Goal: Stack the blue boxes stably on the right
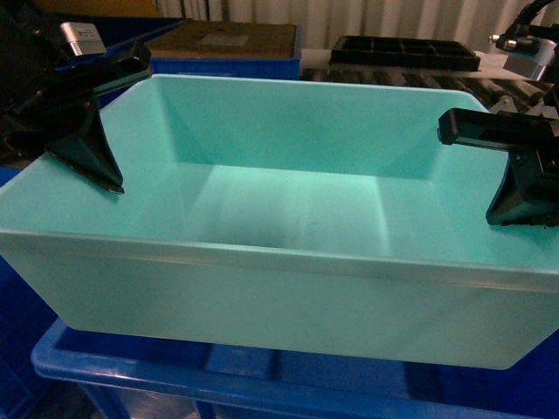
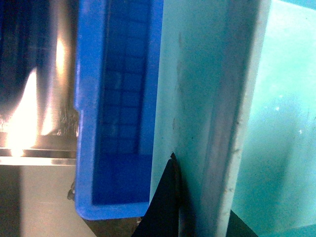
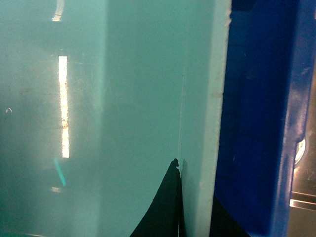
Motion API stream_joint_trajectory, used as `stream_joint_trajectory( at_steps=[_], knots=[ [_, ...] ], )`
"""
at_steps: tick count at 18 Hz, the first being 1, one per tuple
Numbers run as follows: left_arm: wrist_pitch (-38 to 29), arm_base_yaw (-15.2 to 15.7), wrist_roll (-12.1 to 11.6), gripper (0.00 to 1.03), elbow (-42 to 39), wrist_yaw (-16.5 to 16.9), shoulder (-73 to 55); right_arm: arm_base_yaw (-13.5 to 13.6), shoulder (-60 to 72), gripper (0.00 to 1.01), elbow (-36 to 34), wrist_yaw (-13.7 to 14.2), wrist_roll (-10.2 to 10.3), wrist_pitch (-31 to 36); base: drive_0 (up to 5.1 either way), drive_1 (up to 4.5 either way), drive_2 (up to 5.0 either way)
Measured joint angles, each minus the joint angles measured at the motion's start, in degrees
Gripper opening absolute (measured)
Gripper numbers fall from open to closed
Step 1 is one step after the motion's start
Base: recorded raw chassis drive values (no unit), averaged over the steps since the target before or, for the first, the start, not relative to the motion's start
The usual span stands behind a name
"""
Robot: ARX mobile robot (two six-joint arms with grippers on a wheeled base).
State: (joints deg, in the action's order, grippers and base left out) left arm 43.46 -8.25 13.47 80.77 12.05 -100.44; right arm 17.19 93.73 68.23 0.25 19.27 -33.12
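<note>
Because the turquoise tub (image 1: pixel 288 209) is wide, you have the left claw (image 1: pixel 92 153) and right claw (image 1: pixel 515 188) each pinching an opposite end wall above the dark blue crate (image 1: pixel 262 375), keeping it level.

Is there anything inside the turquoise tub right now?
No, the tub's floor and inner walls show bare in the head view, with nothing lying in it.

Pale curtain (image 1: pixel 367 17) behind; black tray (image 1: pixel 406 52) on roller conveyor (image 1: pixel 472 83); cardboard-topped crate (image 1: pixel 236 44).
</note>
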Motion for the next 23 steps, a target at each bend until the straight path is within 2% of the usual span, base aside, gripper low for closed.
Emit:
stream_joint_trajectory(
  at_steps=[9, 11, 12, 13, 15, 16, 18, 20, 23],
  knots=[
    [-0.42, -0.11, -0.02, 0.02, 0.00, 0.07, -0.02, 0.00, -0.02, 0.02, 0.00, 0.15, 0.00, 0.00, -1.5, -1.53, -1.5],
    [-5.07, -0.11, -0.94, 0.02, -0.72, 0.02, -0.90, -0.07, 0.26, 0.02, -1.57, 1.75, -1.31, 6.21, -1.5, -1.53, -1.5],
    [-6.93, -0.07, -2.19, 0.02, -1.62, 0.39, -1.92, -0.48, 1.68, 0.02, -1.95, 2.08, -2.34, 9.03, -1.5, -1.53, -1.5],
    [-5.70, 0.00, -3.52, 0.02, -2.05, 0.92, -4.09, -1.20, 4.24, 0.02, -2.82, 3.04, -4.50, 12.87, -1.5, -1.53, -1.5],
    [-2.93, -0.68, -4.61, 0.02, -1.70, 3.04, -9.31, -3.08, 8.31, 0.02, -3.28, 3.93, -7.63, 13.05, -0.8, -0.77, -0.8],
    [-3.91, -1.09, -4.52, 0.02, -0.70, 3.04, -10.21, -3.82, 9.01, 0.02, -3.41, 4.00, -8.87, 13.88, 0.0, 0.00, 0.0],
    [-6.23, -2.47, -4.94, 0.02, 2.10, 2.73, -10.99, -5.84, 9.70, 0.02, -2.16, 4.48, -9.92, 14.32, 0.0, 0.00, 0.0],
    [-7.30, -4.55, -4.28, 0.02, 3.72, 2.25, -12.72, -7.87, 11.63, 0.02, -0.87, 5.18, -9.92, 13.42, 0.0, 0.00, 0.0],
    [-8.39, -5.97, -3.43, 0.02, 6.27, 1.22, -15.89, -8.70, 13.44, 0.02, -1.60, 6.12, -9.64, 15.67, 0.0, 0.00, 0.0]
  ],
)
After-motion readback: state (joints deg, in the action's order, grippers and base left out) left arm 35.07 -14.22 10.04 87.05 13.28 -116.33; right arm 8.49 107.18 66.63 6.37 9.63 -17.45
